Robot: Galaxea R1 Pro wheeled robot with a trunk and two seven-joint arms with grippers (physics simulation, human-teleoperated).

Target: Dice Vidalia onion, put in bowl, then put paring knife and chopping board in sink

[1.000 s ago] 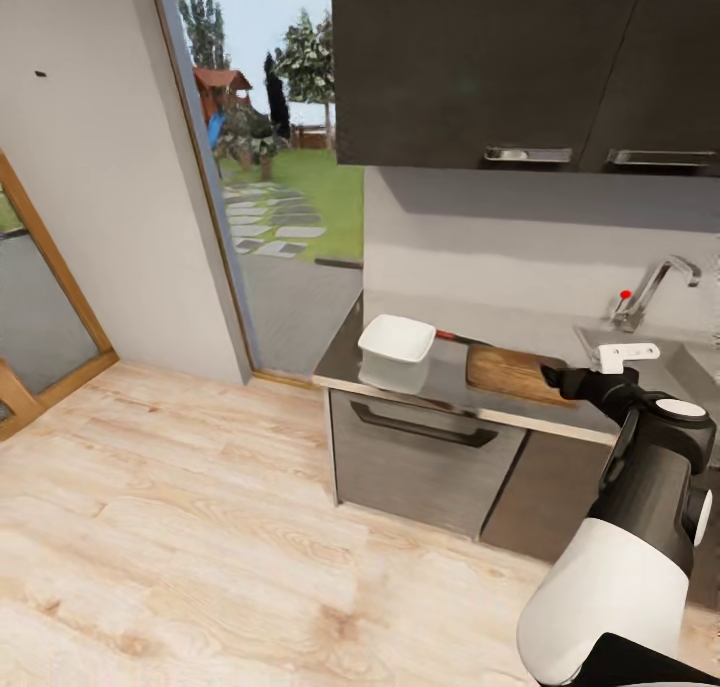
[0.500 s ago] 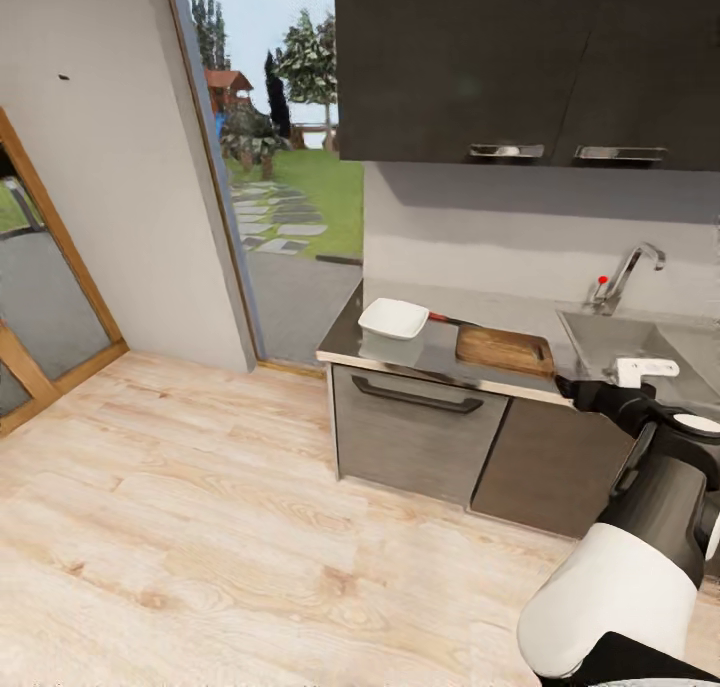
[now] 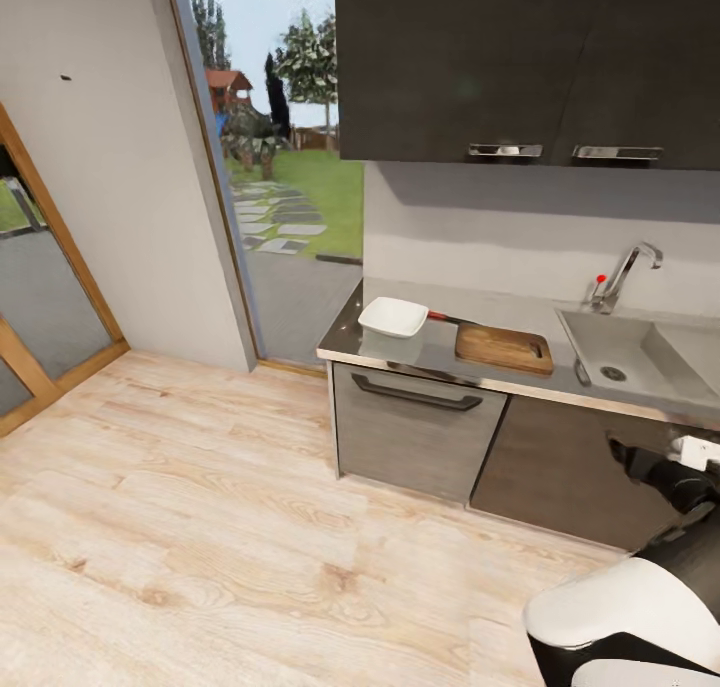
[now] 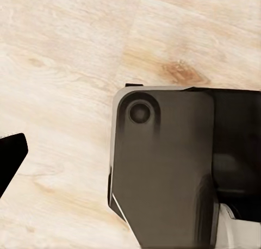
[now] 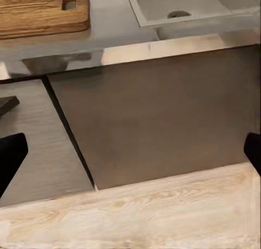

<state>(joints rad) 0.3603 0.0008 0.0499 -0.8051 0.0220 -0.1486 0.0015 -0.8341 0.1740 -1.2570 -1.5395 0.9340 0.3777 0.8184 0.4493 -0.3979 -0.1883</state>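
Stainless steel is what I'm looking at first: the sink [image 3: 625, 357] is sitting at the right end of the countertop [image 3: 440, 352], its drain showing, and I'm not making out any onion in the basin from here. Just left of it the chopping board [image 3: 503, 348] is lying flat, the paring knife [image 3: 445, 318] is poking out behind its far left corner, and the bowl [image 3: 393, 317] is resting near the counter's left end. My right gripper [image 3: 668, 472] is hanging low in front of the dark cabinet fronts [image 3: 545, 462], and in my right wrist view its two fingertips are sitting far apart, so I'm calling it wide and empty; my left gripper [image 4: 11, 159] is pointing down at the wooden floor [image 3: 200, 527], and whether it's wide or narrow I cannot tell. My worry: I've brought that arm down below the counter edge, so it could be clipping the lip, or nudging the board toward the knife. Compared with a second ago, my view is pulled back, and my right arm is now down off the countertop.
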